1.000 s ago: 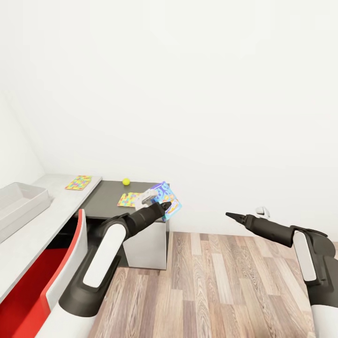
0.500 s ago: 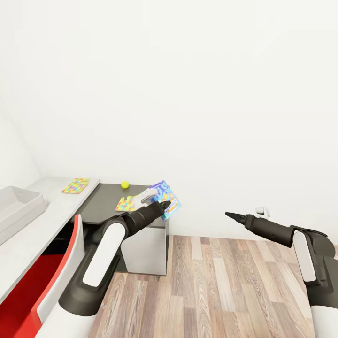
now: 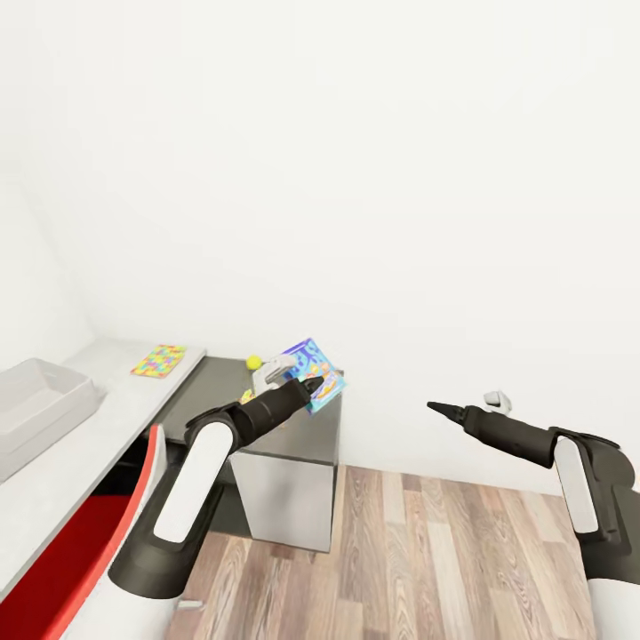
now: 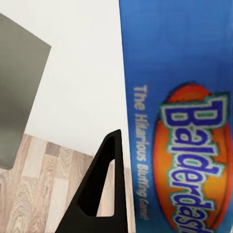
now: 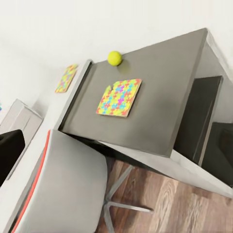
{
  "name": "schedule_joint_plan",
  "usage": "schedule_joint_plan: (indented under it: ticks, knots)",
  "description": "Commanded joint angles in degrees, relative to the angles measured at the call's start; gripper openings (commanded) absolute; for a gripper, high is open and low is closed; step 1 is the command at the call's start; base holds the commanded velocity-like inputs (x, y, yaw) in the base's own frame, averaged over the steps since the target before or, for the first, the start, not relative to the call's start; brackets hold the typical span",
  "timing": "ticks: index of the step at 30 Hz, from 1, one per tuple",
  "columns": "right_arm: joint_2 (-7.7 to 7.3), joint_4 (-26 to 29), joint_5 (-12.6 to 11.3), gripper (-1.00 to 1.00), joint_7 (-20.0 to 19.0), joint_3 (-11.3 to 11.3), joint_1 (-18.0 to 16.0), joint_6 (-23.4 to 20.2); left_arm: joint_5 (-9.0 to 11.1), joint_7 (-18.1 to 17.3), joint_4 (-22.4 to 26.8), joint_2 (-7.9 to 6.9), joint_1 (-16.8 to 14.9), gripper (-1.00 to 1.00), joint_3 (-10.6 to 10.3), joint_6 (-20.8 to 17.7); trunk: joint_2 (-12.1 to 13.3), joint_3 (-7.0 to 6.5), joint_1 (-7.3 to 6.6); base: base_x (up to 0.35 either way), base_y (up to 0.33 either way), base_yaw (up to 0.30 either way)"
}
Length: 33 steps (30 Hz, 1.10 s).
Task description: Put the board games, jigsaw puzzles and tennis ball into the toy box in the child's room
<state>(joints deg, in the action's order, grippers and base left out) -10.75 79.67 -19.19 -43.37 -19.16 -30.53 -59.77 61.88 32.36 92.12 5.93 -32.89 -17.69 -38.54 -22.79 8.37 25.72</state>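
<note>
At centre frame the left gripper (image 3: 307,388) is clamping the blue board game (image 3: 313,372) upright, probably for carrying toward the toy box (image 3: 40,402) at far left, while the right gripper (image 3: 438,409) is idling with fingers wide open.

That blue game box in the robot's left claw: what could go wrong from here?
The blue game box hangs tilted in the left gripper, seemingly pinched near one edge, so it might slip or swing loose. The grey bin sits well off to the side, so the carry is not over. On the way, the arm could brush the tennis ball or the puzzle on the dark desk wing; the ball may roll off.
</note>
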Motion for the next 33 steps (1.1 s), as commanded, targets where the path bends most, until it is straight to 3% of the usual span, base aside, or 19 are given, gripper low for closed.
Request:
schedule_joint_plan:
  ticks: [1,9,13,33]
  knots:
    - [-0.01,0.03,0.28,1.0,-0.41,-0.09,-0.05,-0.23,0.64,0.47,0.05,0.03,-0.08,-1.0,-0.01,0.0,-0.13,0.12,0.06,0.279,0.0,0.267]
    - [0.02,0.04,0.25,1.0,0.04,-0.07,-0.05,-0.23,5.11,0.12,0.01,-0.03,-0.12,-1.0,0.04,0.08,-0.13,0.12,0.06,0.116,0.0,0.284]
    - [0.02,0.05,0.23,1.0,0.05,-0.04,-0.05,-0.23,6.08,0.0,0.0,-0.08,-0.14,-1.0,0.15,0.09,-0.13,0.12,0.06,0.035,0.0,0.293]
    - [-0.22,0.05,0.21,1.0,0.04,0.0,0.02,-0.23,7.13,-2.93,-0.01,-0.46,0.09,-1.0,0.44,0.75,-0.13,0.12,0.06,0.006,0.0,0.296]
